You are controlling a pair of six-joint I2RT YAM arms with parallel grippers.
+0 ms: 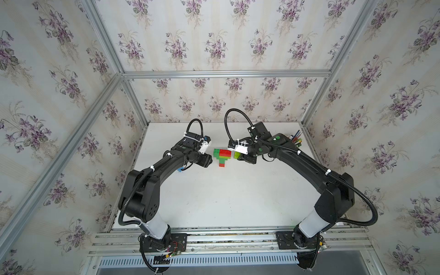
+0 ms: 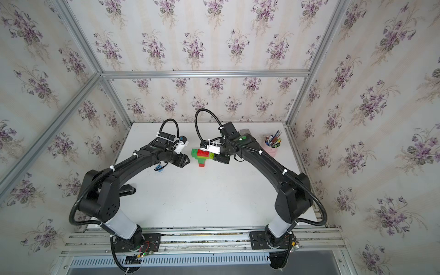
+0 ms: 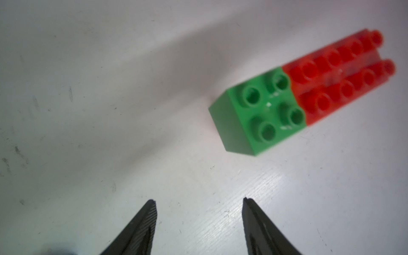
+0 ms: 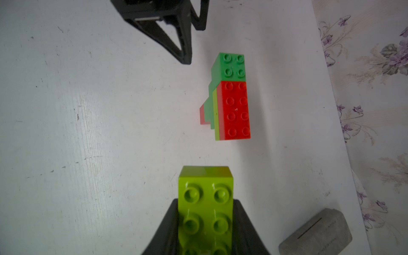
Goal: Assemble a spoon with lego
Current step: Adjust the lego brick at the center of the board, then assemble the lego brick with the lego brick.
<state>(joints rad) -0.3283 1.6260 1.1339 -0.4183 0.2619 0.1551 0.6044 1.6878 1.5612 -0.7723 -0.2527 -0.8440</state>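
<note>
Spoon (image 4: pixel 234 106): half built, on the table (image 1: pixel 214 202), straight ahead of the right jaws and apart from them. Wide top row of one green and one red brick, lime and green rows under it, short red stem. No blue tip to be seen on it yet.
Lime brick (image 4: pixel 206 209): pinched between the right jaws, studs facing the wrist camera, one end poking out past the fingertips toward the spoon.
Why held so: probably so the free end can reach the spoon first and go on top of the green and red row, to build the head up.
Right gripper (image 4: pixel 205 201): pressed tight on the two long sides of the lime brick, well above the table.
Left gripper (image 3: pixel 198 201): spread, nothing between the jaws, pointing at the green end of the spoon from the other side, a little way off.
Why there: most likely waiting to hold the spoon steady when the lime brick gets pushed on.
Grey block (image 4: pixel 315 234): beside the right jaws, toward the wall, not part of the build.
Pencil cup (image 2: pixel 271 145): well behind the right jaws, out of the way.
</note>
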